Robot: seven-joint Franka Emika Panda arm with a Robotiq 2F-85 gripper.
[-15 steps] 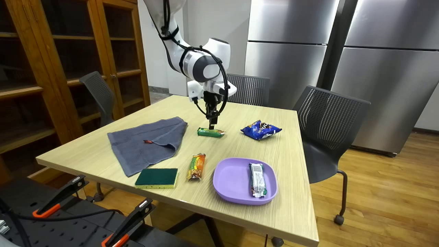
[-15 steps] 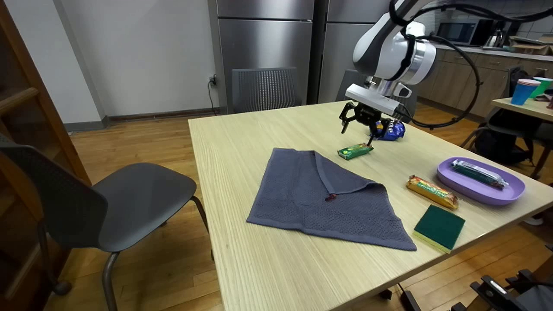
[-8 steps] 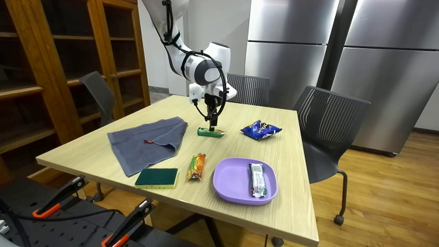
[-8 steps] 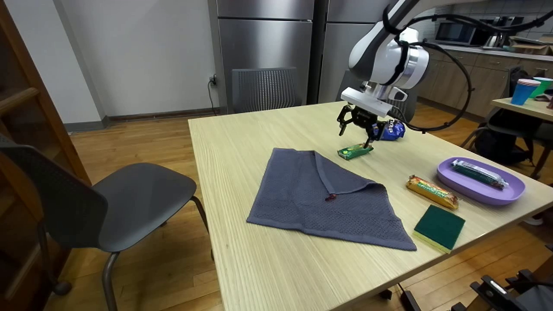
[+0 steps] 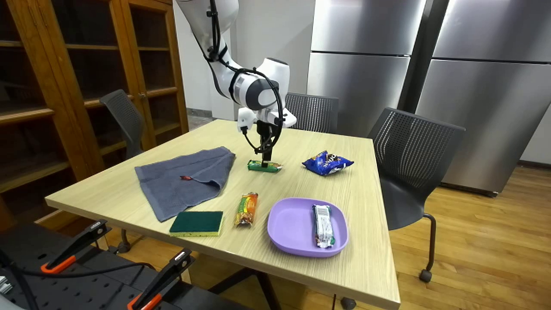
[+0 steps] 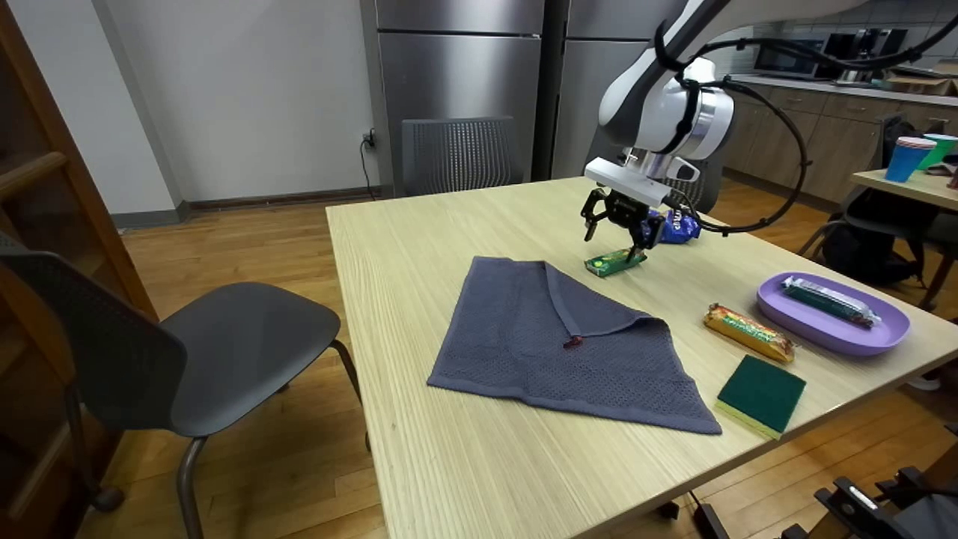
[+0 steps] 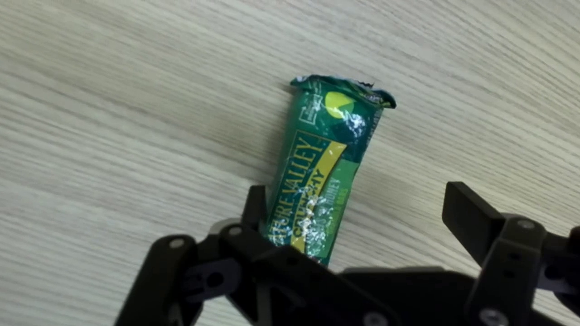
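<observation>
Your hand [image 7: 355, 210] is spread wide, holding nothing. It's low at the green granola bar [image 7: 317, 167], which lies flat on the desk [image 5: 297, 185] between the towel [image 5: 172, 185] and the blue snack bag [image 5: 326, 164]. In your wrist view the bar sits right beside one jaw; can't tell if they touch. Farther off, orange bar [image 5: 246, 209] between sponge [image 5: 196, 223] and purple plate [image 5: 290, 237] with a white-and-green bar [image 5: 323, 226].

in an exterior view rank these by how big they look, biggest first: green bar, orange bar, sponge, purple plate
Largest to smallest:
1. Purple plate
2. Sponge
3. Orange bar and green bar: unsure; the orange looks bigger, but it lies nearer the camera.
</observation>
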